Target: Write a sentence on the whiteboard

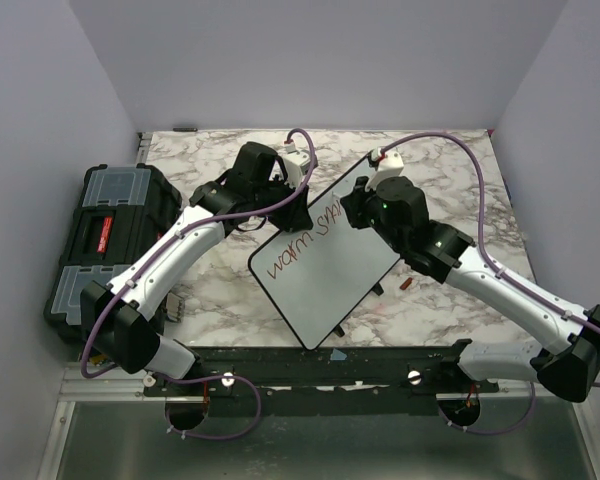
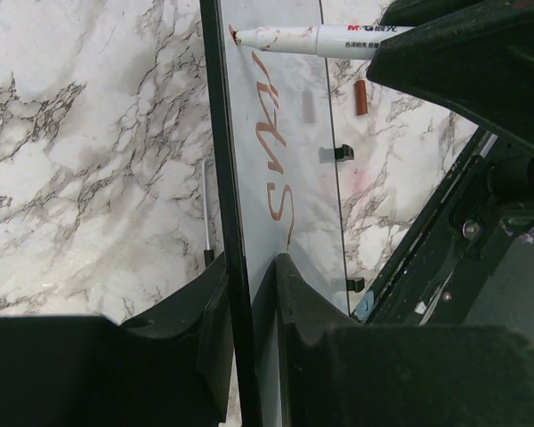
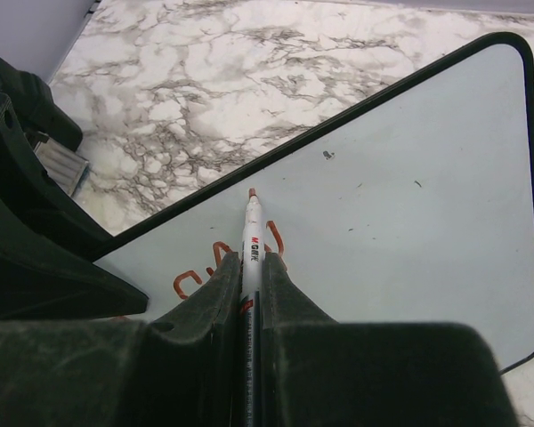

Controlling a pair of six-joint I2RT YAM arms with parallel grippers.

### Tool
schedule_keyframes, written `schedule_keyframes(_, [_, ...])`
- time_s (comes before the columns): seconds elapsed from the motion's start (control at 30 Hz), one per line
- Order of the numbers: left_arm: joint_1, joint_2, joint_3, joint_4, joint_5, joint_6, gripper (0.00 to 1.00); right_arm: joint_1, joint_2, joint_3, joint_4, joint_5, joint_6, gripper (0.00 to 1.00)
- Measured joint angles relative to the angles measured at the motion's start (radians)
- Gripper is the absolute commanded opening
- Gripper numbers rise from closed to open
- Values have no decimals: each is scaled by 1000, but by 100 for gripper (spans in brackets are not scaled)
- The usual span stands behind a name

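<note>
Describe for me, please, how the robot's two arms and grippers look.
The left arm and right arm have white shells between black joints and bases. A purple cable runs along each. The left gripper and right gripper have matte black, tapered fingers.

whiteboard (image 1: 340, 285): smooth, glossy | table (image 1: 220, 290): marble-look | right fingers (image 3: 205, 307): matt black plastic

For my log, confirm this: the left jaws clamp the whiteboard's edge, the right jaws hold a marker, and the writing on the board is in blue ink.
Wrong on one point: the writing is red, not blue, as the top external view shows. The rest stands: the left jaws clamp the edge of the whiteboard, and the right jaws hold the marker.
</note>
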Motion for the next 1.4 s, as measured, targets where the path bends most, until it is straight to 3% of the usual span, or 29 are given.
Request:
schedule_keyframes(0.87, [1, 0, -5, 17, 10, 0, 0, 0, -97, -19, -46, 26, 16, 1])
schedule_keyframes(1.4, [1, 0, -8, 24, 11, 0, 0, 0, -5, 9, -43, 62, -25, 1])
